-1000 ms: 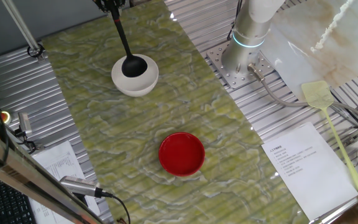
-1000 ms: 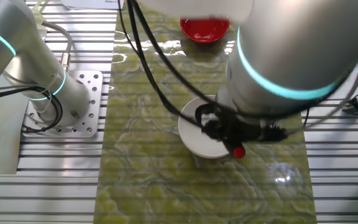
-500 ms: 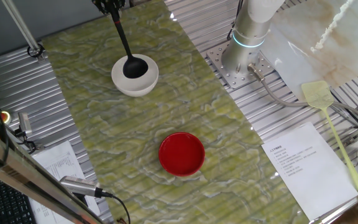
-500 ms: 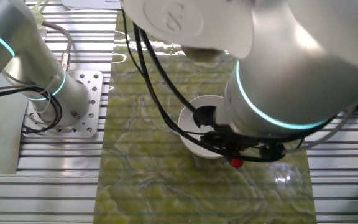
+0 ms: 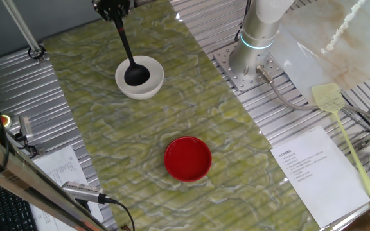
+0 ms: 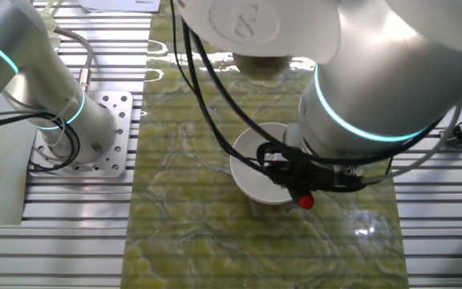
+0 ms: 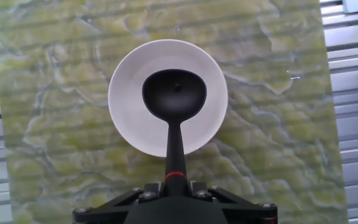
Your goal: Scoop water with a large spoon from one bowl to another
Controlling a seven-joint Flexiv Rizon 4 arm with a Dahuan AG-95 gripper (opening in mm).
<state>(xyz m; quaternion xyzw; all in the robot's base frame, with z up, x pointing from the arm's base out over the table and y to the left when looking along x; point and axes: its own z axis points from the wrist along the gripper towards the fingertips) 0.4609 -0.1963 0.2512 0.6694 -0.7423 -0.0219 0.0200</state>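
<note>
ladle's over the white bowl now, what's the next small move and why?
Probably lower and tilt the ladle so its scoop dips deeper into the white bowl. The scoop sits centred inside the rim, and the red bowl lies apart, nearer the camera. Whether either holds water isn't visible.

Open mat (image 5: 191, 115) between bowls, seemingly.

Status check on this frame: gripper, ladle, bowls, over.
Gripper shut on ladle handle. Scoop inside white bowl. Red bowl sits apart, nothing between them.
</note>
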